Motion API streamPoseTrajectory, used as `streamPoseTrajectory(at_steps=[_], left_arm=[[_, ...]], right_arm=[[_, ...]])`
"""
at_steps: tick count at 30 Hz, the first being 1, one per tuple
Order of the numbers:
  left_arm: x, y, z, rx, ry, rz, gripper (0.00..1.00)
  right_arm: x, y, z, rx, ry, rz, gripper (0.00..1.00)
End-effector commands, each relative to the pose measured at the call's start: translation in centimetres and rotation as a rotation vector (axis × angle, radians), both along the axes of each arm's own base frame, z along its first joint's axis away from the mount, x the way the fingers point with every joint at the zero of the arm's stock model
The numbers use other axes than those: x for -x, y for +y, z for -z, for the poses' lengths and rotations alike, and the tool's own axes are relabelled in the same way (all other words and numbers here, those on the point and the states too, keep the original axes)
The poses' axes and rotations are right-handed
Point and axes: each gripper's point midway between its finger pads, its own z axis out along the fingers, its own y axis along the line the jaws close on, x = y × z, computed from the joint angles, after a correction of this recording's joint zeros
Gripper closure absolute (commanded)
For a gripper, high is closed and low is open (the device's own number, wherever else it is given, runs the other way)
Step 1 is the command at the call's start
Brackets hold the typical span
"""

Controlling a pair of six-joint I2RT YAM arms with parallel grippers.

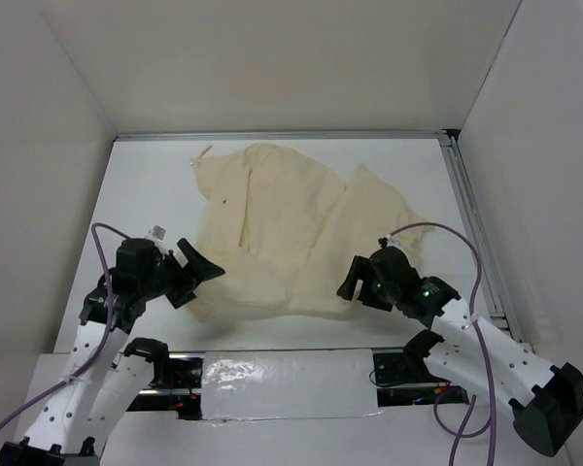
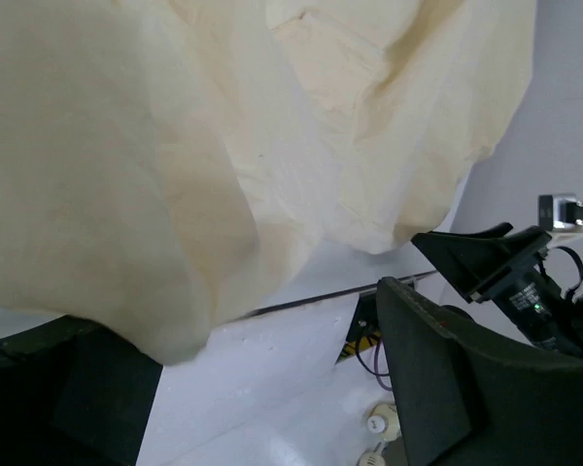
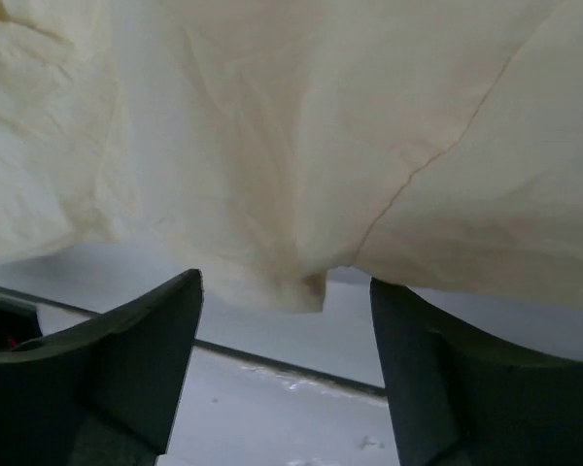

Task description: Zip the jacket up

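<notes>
Space lay open between the left fingers (image 2: 437,388), which stood well apart and clamped on nothing. A loose fold of the jacket (image 2: 272,146) drooped into that gap and hid most of one finger; whether cloth and finger touched could not be told. From above, the left fingers (image 1: 206,264) sat at the jacket's (image 1: 291,228) near left edge, pointing in toward it.

The right fingers (image 3: 136,349) were likewise spread wide, gripping nothing. A small squared corner of the jacket's (image 3: 291,146) hem hung just above the gap between them, and a thin seam ran up and away across the cloth. In the top view the right fingers (image 1: 350,283) lay against the jacket's near right edge.

The jacket itself lay rumpled and spread on the white desk (image 1: 146,194), pale cream-yellow, its folds covering the front. A small dark spot (image 1: 223,201) showed on its far left part; whether that was the zipper pull could not be told.

Nearer than the jacket, a glossy white taped strip (image 1: 282,374) crossed the desk's edge between the arm bases. Purple cables (image 1: 457,233) looped off both wrists beside the jacket. A metal rail (image 1: 471,223) ran along the desk to the jacket's right, and plain white walls (image 1: 291,58) closed in beyond and on both sides of it.
</notes>
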Motion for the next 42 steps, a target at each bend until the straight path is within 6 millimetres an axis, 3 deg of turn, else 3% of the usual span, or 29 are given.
streamPoseTrajectory(at_steps=[1, 2, 3, 4, 5, 10, 12, 13, 14, 17, 19, 20, 24, 26, 28, 29, 31, 32, 33, 34, 35, 37, 38, 39, 41, 42], left_arm=[[-0.2, 1.3, -1.4, -0.028, 0.098, -0.125, 0.01], [-0.4, 1.7, -1.7, -0.045, 0.106, -0.146, 0.01], [-0.6, 1.7, -1.7, -0.058, 0.132, -0.149, 0.01], [-0.9, 1.8, -3.0, -0.066, 0.101, -0.139, 0.01], [-1.1, 1.8, -3.3, -0.073, 0.097, -0.136, 0.01], [-3.2, -0.1, -6.2, -0.048, -0.115, 0.027, 0.01], [-3.2, -1.1, -6.6, -0.027, -0.121, 0.102, 0.01], [-3.4, -1.3, -6.9, -0.027, -0.130, 0.119, 0.01], [-3.5, -1.2, -6.8, -0.039, -0.115, 0.124, 0.01], [-4.1, 0.5, -7.7, -0.124, -0.105, 0.036, 0.01], [-4.8, 1.6, -9.8, -0.175, -0.187, -0.013, 0.01], [-5.1, 1.6, -11.2, -0.172, -0.238, -0.011, 0.01], [-5.9, 0.0, -13.5, -0.136, -0.355, 0.092, 0.01], [-6.1, -1.8, -12.7, -0.089, -0.340, 0.203, 0.01], [-6.5, -3.9, -11.9, -0.005, -0.324, 0.312, 0.01], [-6.2, -5.4, -8.8, 0.044, -0.257, 0.388, 0.01], [-5.9, -6.6, -6.4, 0.104, -0.201, 0.456, 0.01], [-6.4, -7.5, -5.2, 0.145, -0.199, 0.505, 0.01], [-6.0, -8.1, -3.9, 0.185, -0.173, 0.546, 0.01], [-4.2, -8.9, -2.1, 0.243, -0.121, 0.625, 0.01], [-3.4, -10.0, -0.1, 0.248, -0.056, 0.670, 0.01], [-3.5, -10.5, 3.1, 0.137, 0.031, 0.637, 0.01], [-3.3, -10.7, 4.9, 0.087, 0.091, 0.633, 0.01], [-2.2, -11.5, 5.7, 0.043, 0.122, 0.666, 0.01], [-2.2, -11.4, 7.5, -0.039, 0.160, 0.648, 0.01], [-1.8, -11.5, 8.1, -0.051, 0.172, 0.655, 0.01]], right_arm=[[-0.6, 0.0, -3.3, 0.039, -0.032, -0.010, 0.14], [-1.3, -0.7, -4.1, 0.076, -0.057, 0.023, 0.12], [-2.4, -0.7, -6.2, 0.082, -0.097, 0.040, 0.06], [-2.7, -1.2, -7.0, 0.110, -0.106, 0.057, 0.02], [-4.0, -1.9, -9.3, 0.126, -0.169, 0.110, 0.00], [-9.4, -5.4, -11.3, 0.249, -0.225, 0.296, 0.00], [-12.2, -7.7, -10.3, 0.297, -0.176, 0.398, 0.00], [-12.8, -7.3, -9.7, 0.306, -0.157, 0.387, 0.00], [-14.6, -10.1, -8.5, 0.338, -0.093, 0.477, 0.00], [-16.8, -13.1, -5.4, 0.395, 0.023, 0.551, 0.00], [-18.0, -14.4, -4.5, 0.428, 0.058, 0.588, 0.00], [-18.4, -15.0, -2.5, 0.460, 0.119, 0.594, 0.00], [-19.8, -17.2, 1.1, 0.472, 0.232, 0.636, 0.04], [-20.1, -16.6, 2.3, 0.425, 0.257, 0.608, 0.28], [-20.7, -16.0, 2.1, 0.376, 0.217, 0.573, 0.51], [-21.8, -15.4, 0.8, 0.350, 0.159, 0.527, 0.59], [-23.0, -14.7, -1.3, 0.320, 0.096, 0.470, 0.69], [-24.3, -14.1, -4.2, 0.310, 0.017, 0.425, 0.78], [-24.8, -13.7, -5.9, 0.299, -0.022, 0.411, 0.90], [-24.9, -13.5, -7.3, 0.307, -0.046, 0.401, 1.00], [-25.5, -12.8, -10.7, 0.309, -0.127, 0.372, 1.00], [-25.2, -12.3, -13.8, 0.331, -0.182, 0.352, 1.00], [-25.0, -11.8, -17.0, 0.322, -0.256, 0.340, 1.00], [-24.8, -10.9, -18.4, 0.330, -0.297, 0.306, 1.00], [-23.6, -11.1, -21.8, 0.349, -0.388, 0.329, 1.00], [-23.0, -10.6, -22.1, 0.352, -0.395, 0.320, 1.00]])
